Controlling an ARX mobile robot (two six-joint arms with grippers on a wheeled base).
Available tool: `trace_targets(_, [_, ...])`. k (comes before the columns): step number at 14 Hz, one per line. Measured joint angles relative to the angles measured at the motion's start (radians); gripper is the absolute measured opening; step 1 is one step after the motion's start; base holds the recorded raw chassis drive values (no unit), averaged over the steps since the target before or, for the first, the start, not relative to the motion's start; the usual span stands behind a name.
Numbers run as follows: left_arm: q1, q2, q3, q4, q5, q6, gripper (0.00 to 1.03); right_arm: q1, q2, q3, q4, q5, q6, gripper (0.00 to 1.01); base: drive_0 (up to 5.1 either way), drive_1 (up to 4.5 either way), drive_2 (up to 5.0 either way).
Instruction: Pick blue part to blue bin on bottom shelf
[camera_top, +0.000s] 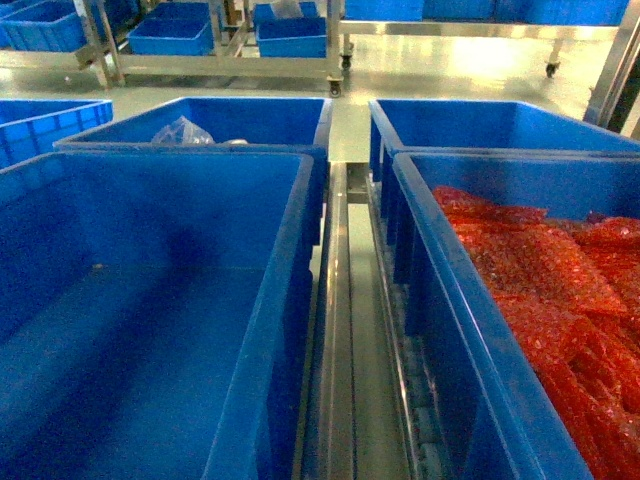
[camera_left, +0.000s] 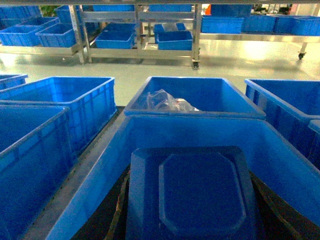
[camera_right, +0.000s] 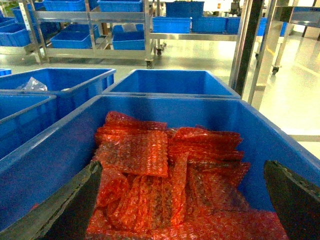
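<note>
**Blue part held over near-left bin; right arm idle above red wrap**

The bottom shelf (camera_top: 350, 330) shows as brushed steel with a centre rail running between two rows of moulded blue bins. The near-left bin (camera_top: 150, 300) is smooth-walled and appears empty. The near-right bin (camera_right: 280, 135) holds crinkled red bubble-wrap packets (camera_right: 165, 180).

The blue part (camera_left: 192, 195), a flat rigid plastic piece with a raised octagonal panel, fills the left wrist view above the near-left bin. The left gripper (camera_left: 192, 232) appears clamped on it, dark fingers showing at both edges.

The right gripper (camera_right: 185, 210) stands apart, empty, over the red packets.

Recommended handling: lower the part level, keep it within the bin's walls, and release near the floor.
</note>
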Motion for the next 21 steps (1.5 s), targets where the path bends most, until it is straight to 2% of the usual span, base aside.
trace_targets(1, [0.000, 0.000, 0.000, 0.000, 0.000, 0.000, 0.43, 0.000, 0.000, 0.000, 0.000, 0.000, 0.000, 0.98, 0.0, 0.00, 0.0])
trace_targets(2, [-0.018, 0.009, 0.010, -0.051, -0.052, -0.005, 0.43, 0.000, 0.000, 0.000, 0.000, 0.000, 0.000, 0.98, 0.0, 0.00, 0.0])
trace_targets(3, [-0.061, 0.057, 0.034, -0.072, -0.189, -0.008, 0.43, 0.000, 0.000, 0.000, 0.000, 0.000, 0.000, 0.98, 0.0, 0.00, 0.0])
trace_targets(4, [-0.064, 0.132, 0.060, -0.024, -0.220, -0.016, 0.43, 0.000, 0.000, 0.000, 0.000, 0.000, 0.000, 0.98, 0.0, 0.00, 0.0])
trace_targets(6, [-0.033, 0.341, 0.141, 0.142, -0.194, -0.037, 0.46, 0.000, 0.000, 0.000, 0.000, 0.000, 0.000, 0.98, 0.0, 0.00, 0.0])
trace_targets(7, [-0.025, 0.450, 0.187, 0.201, -0.186, -0.039, 0.60, 0.000, 0.000, 0.000, 0.000, 0.000, 0.000, 0.98, 0.0, 0.00, 0.0])
trace_targets(8, [-0.031, 0.523, 0.216, 0.206, -0.182, -0.053, 0.72, 0.000, 0.000, 0.000, 0.000, 0.000, 0.000, 0.98, 0.0, 0.00, 0.0])
trace_targets(10, [-0.093, 0.488, 0.216, 0.138, -0.174, -0.080, 0.99, 0.000, 0.000, 0.000, 0.000, 0.000, 0.000, 0.98, 0.0, 0.00, 0.0])
trace_targets(13, [-0.089, 0.470, 0.220, 0.138, -0.181, -0.090, 0.98, 0.000, 0.000, 0.000, 0.000, 0.000, 0.000, 0.98, 0.0, 0.00, 0.0])
trace_targets(14, [-0.075, 0.472, 0.200, 0.221, -0.130, -0.074, 0.93, 0.000, 0.000, 0.000, 0.000, 0.000, 0.000, 0.98, 0.0, 0.00, 0.0])
trace_targets(15, [-0.042, 0.435, 0.145, 0.307, -0.018, -0.035, 0.81, 0.000, 0.000, 0.000, 0.000, 0.000, 0.000, 0.98, 0.0, 0.00, 0.0])
trace_targets(16, [-0.012, 0.385, 0.087, 0.318, 0.034, -0.016, 0.68, 0.000, 0.000, 0.000, 0.000, 0.000, 0.000, 0.98, 0.0, 0.00, 0.0])
trace_targets(18, [0.034, 0.323, 0.006, 0.310, 0.083, 0.003, 0.43, 0.000, 0.000, 0.000, 0.000, 0.000, 0.000, 0.98, 0.0, 0.00, 0.0])
trace_targets(21, [0.083, 0.206, -0.068, 0.280, 0.136, 0.003, 0.03, 0.000, 0.000, 0.000, 0.000, 0.000, 0.000, 0.98, 0.0, 0.00, 0.0])
